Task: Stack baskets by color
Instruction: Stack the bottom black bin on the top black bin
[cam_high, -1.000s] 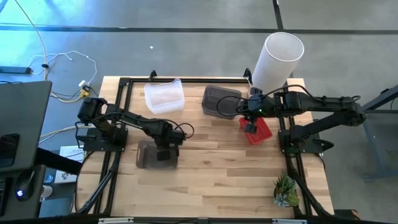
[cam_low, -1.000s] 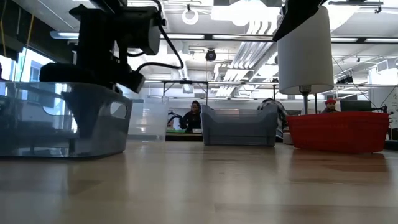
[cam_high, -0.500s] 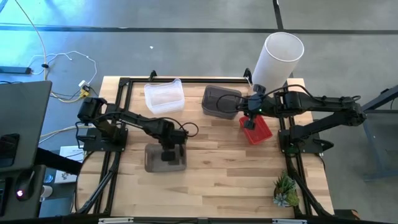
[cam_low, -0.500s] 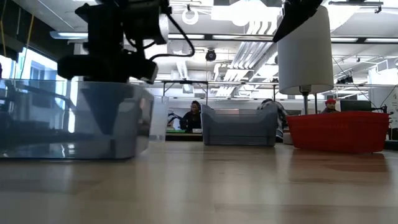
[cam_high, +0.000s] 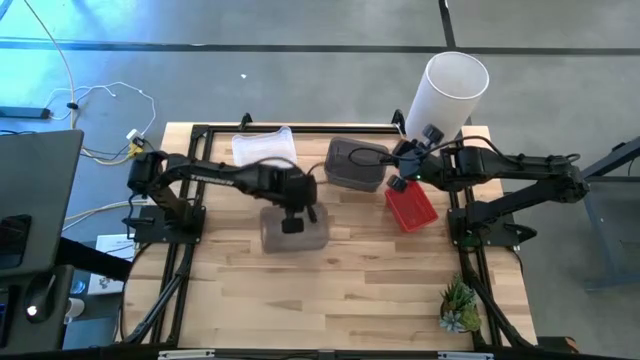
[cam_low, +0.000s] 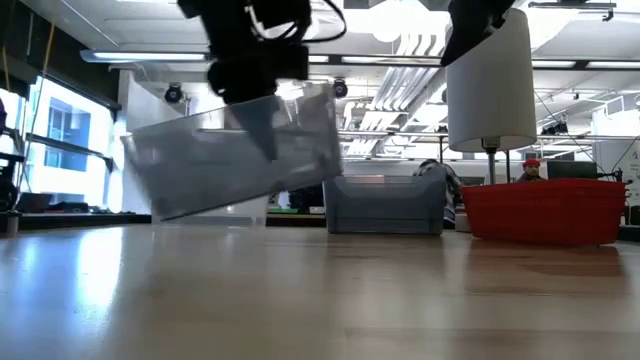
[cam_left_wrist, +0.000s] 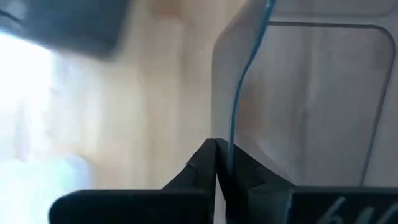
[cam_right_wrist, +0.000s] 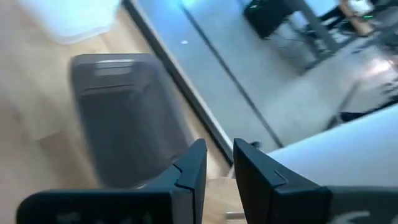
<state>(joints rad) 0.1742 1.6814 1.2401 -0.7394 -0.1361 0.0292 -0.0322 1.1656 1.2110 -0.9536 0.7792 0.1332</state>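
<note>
A smoky grey basket (cam_high: 300, 236) (cam_low: 240, 150) hangs above the table's middle, with my left gripper (cam_high: 291, 222) (cam_left_wrist: 222, 163) shut on it. Another smoky grey basket (cam_high: 355, 165) (cam_low: 383, 203) rests on its bottom at the far middle. A red basket (cam_high: 412, 207) (cam_low: 545, 210) lies to its right, and a clear basket (cam_high: 262, 150) at the far left. My right gripper (cam_high: 400, 160) (cam_right_wrist: 217, 167) hovers open over the gap between the grey and red baskets, with nothing between its fingers. My left gripper pinches a side wall of the grey basket at its rim (cam_left_wrist: 235, 118), one finger inside and one outside. The fingers come steeply from above. The basket is lifted clear of the table and tilted, its left end (cam_low: 150, 190) lower than its right.
A tall white cylinder (cam_high: 447, 95) (cam_low: 490, 80) stands at the far right corner behind the red basket. A small green plant (cam_high: 458, 306) sits at the near right. Black frame rails (cam_high: 195, 150) run along the table's edges. Bare wood spreads across the near half.
My left gripper has gone toward the table's right and far edges and up, first sliding the grey basket along the wood, then lifting it clear and tilting it. My right gripper has shifted sideways and up a little and turned at the wrist, from pointing down at the red basket toward the far grey basket.
</note>
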